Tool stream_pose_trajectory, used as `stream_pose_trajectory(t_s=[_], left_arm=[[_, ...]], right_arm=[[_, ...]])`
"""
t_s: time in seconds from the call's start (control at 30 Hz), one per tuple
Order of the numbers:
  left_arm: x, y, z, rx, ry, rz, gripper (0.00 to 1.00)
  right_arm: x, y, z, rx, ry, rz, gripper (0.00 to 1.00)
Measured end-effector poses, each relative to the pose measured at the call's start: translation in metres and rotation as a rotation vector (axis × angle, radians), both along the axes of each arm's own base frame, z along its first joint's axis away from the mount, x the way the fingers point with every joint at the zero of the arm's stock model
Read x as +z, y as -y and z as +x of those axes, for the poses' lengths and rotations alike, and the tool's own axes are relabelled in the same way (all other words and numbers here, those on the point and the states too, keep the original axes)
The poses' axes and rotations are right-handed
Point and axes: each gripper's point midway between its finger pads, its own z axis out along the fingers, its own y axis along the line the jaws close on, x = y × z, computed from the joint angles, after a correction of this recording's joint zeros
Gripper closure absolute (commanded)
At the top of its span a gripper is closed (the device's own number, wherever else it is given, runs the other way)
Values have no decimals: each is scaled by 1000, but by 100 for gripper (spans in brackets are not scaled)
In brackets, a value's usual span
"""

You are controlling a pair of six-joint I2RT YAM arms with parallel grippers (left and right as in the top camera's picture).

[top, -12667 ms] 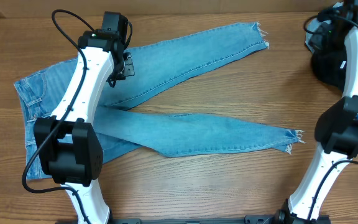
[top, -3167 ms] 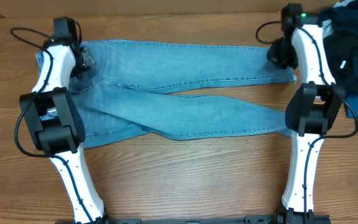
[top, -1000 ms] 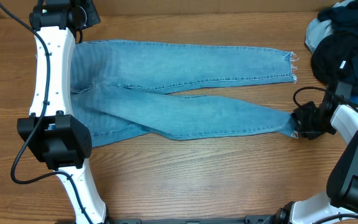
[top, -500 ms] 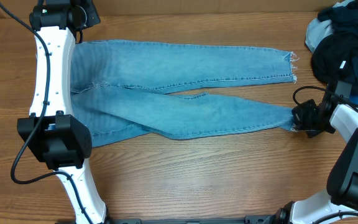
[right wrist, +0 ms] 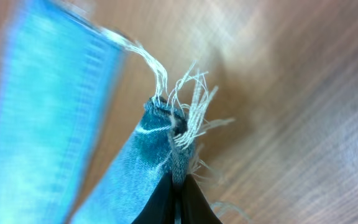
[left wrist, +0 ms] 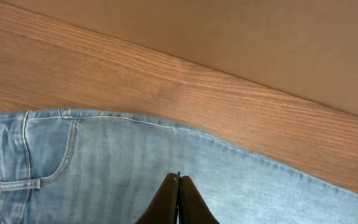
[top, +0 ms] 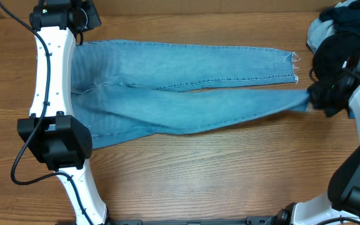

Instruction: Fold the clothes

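Light blue denim jeans (top: 167, 81) lie across the wooden table, waist at the left and both legs running right. The far leg ends in a frayed hem (top: 292, 65). My right gripper (top: 311, 100) is shut on the near leg's frayed hem (right wrist: 176, 134) and holds it off the table, with the leg stretched straight. In its wrist view the right gripper (right wrist: 179, 180) pinches bunched denim with loose threads above it. My left gripper (top: 85, 17) is at the far left corner, shut. The left gripper (left wrist: 179, 177) sits over the waist denim (left wrist: 135, 162) near a pocket (left wrist: 36, 168), holding nothing visible.
A heap of black and dark blue fabric (top: 345, 34) with a pale blue piece (top: 317, 28) lies at the far right corner, close behind my right arm. A tan wall (left wrist: 260, 37) runs along the table's far edge. Bare wood (top: 199, 175) fills the front.
My right gripper has closed on the near leg's hem and carried it up and to the right, pulling that leg straight. The left arm has moved up and over to the far left corner.
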Motion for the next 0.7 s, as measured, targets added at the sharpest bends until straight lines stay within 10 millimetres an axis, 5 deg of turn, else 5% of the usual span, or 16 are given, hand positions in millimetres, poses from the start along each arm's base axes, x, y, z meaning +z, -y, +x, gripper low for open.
stream_pose_trajectory(t_s=[0.37,0.7], left_arm=[[-10,1,-12,-14,-64,8,94],[-34,10,-50,-33,-247,-3,96]], right_arm=[[78,-3,46,162,193,-119,96],[89,-15,54,180,217,-120,96]])
